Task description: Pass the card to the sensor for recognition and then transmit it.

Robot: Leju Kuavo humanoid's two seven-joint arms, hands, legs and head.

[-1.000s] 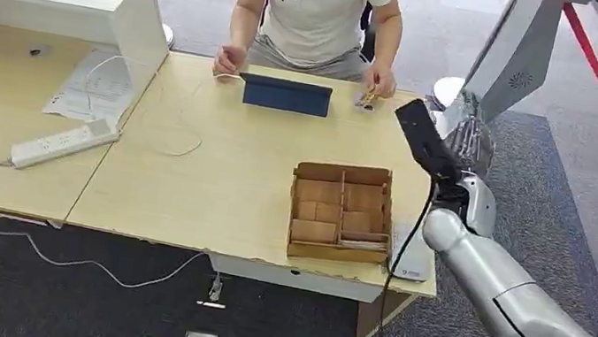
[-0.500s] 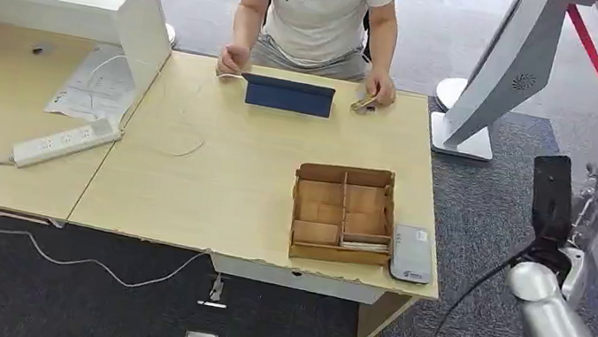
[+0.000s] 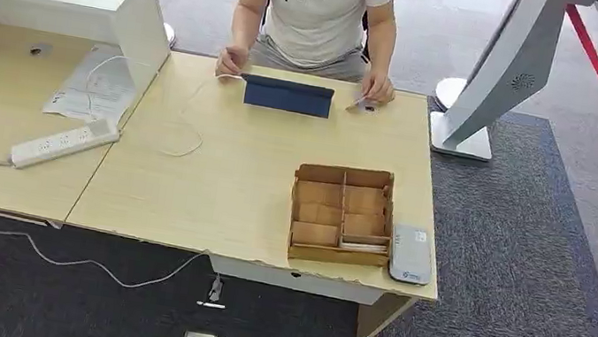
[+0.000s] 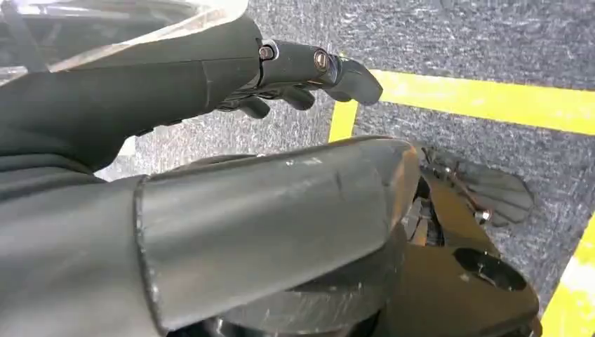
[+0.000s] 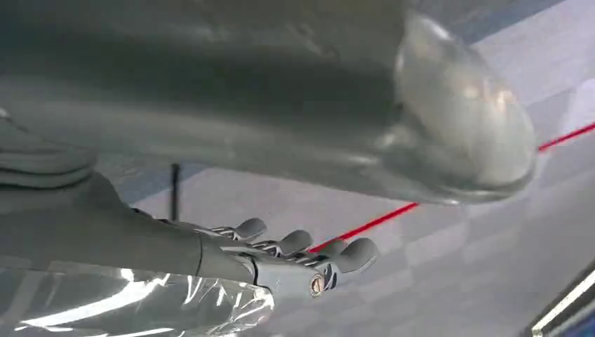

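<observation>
A wooden desk [image 3: 213, 182] seen from above holds a partitioned cardboard box [image 3: 340, 213] near its front right corner, with a flat grey sensor [image 3: 411, 253] touching the box's right side. Across the desk a seated person pinches a small card [image 3: 360, 103] in one hand, beside a dark blue stand [image 3: 287, 95]. The robot's left hand [image 4: 295, 67] hangs over the floor, fingers loosely extended, holding nothing. The right hand [image 5: 295, 256] is likewise empty, fingers spread. The task looks done or not begun. A good next pass would lay the card flat over the sensor.
</observation>
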